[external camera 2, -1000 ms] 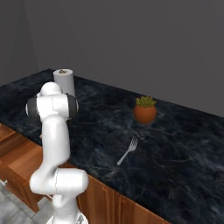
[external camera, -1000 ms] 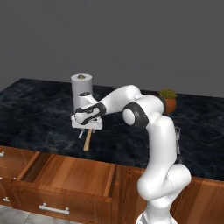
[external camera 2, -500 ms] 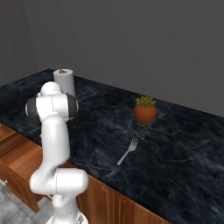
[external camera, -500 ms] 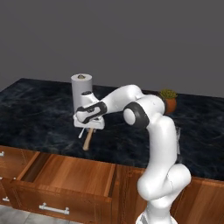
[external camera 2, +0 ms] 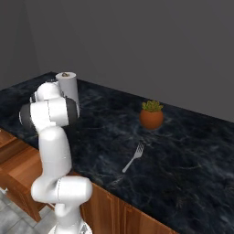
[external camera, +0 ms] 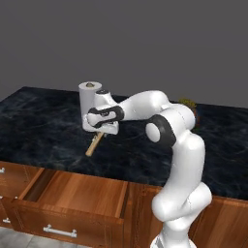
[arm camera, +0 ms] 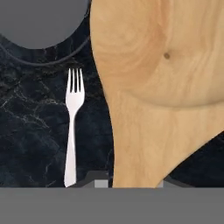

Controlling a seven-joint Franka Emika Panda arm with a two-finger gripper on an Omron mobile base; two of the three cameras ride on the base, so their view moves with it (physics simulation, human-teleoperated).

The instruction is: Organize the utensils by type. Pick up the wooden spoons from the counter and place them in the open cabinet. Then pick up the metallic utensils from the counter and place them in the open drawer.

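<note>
A light tan wooden spoon [external camera: 95, 144] hangs slanted above the black marble counter [external camera: 43, 131], its handle sticking out toward the front edge from under my gripper [external camera: 102, 130]. In the hand view the wooden spoon [arm camera: 148, 87] looms close, its neck pinched between the two finger tips of my gripper [arm camera: 131, 181]. A small silver fork [arm camera: 72, 127] lies on the counter just left of the spoon. A second fork [external camera 2: 134, 157] lies farther right. The open drawer [external camera: 72, 193] stands pulled out below the counter's front edge. The open cabinet is out of view.
A paper towel roll [external camera: 88, 99] stands right behind my hand, close to the spoon's bowl. A small potted plant [external camera 2: 151, 116] sits toward the back of the counter [external camera 2: 192, 151], beyond the second fork. Closed drawer fronts flank the open drawer.
The jaws have closed in on the spoon's neck. The hand has risen a little with the spoon, and the spoon's handle is no longer where it was.
</note>
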